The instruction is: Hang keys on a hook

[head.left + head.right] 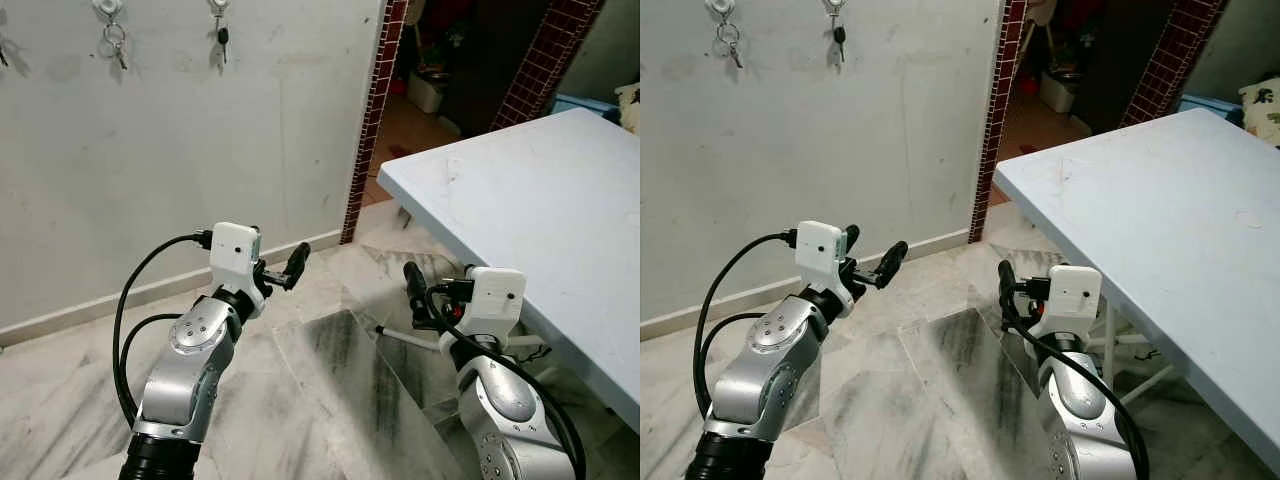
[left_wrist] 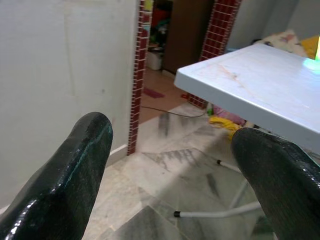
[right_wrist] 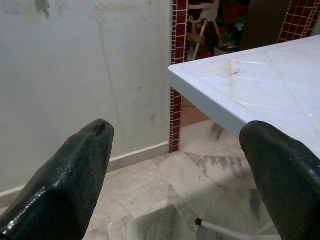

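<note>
Two sets of keys hang from hooks high on the grey wall, one a ring of keys, the other a dark-headed key. My left gripper is raised at mid-height, well below and to the right of them, pointing towards the doorway. It is open, and in the left wrist view its fingers hold nothing. My right gripper hovers low beside the table's near corner, also open. Its fingers are empty in the right wrist view.
A pale blue table fills the right side, with its white legs near my right arm. A doorway edged in red tiles opens into a darker room. The floor is marble tile.
</note>
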Available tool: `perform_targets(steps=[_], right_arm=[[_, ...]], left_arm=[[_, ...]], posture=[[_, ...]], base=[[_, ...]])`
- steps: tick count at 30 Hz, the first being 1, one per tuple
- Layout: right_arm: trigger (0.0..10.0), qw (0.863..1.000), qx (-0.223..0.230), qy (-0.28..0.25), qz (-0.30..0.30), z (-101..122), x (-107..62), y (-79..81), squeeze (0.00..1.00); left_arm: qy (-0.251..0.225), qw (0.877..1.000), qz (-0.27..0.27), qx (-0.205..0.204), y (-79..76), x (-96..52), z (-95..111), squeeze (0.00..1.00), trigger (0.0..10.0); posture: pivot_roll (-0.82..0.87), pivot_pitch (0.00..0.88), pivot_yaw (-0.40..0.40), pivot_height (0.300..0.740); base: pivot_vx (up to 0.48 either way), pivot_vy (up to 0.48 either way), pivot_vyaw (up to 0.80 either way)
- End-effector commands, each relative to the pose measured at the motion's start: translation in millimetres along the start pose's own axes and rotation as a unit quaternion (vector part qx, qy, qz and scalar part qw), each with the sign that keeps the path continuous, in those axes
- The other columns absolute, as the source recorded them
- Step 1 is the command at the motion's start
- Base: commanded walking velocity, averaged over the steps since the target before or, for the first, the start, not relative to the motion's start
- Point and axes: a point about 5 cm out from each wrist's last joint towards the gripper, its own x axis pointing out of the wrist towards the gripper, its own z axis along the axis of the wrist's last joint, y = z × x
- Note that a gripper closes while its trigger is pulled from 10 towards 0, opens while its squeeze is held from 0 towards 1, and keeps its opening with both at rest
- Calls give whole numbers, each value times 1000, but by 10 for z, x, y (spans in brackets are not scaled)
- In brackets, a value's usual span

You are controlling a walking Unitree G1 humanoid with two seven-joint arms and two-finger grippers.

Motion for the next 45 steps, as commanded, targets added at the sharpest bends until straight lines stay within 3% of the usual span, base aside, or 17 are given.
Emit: perform_targets(steps=[1, 32, 45], right_arm=[[10000, 1000, -5, 2, -8, -14, 14, -26, 0], [10000, 1000, 4, -7, -7, -26, 23, 13, 0], [10000, 1000, 6, -5, -8, -38, 19, 13, 0]], left_arm=[[6, 1000, -11, 0, -39, 10, -10, 0, 10000], [25, 999, -34, 0, -101, -29, -51, 0, 10000], [26, 999, -44, -2, -125, -31, -56, 0, 10000]], posture=[[52, 0, -58, 740], [71, 0, -50, 740], [69, 0, -47, 740]], base=[[0, 0, -775], [0, 0, -719], [0, -79, 0]])
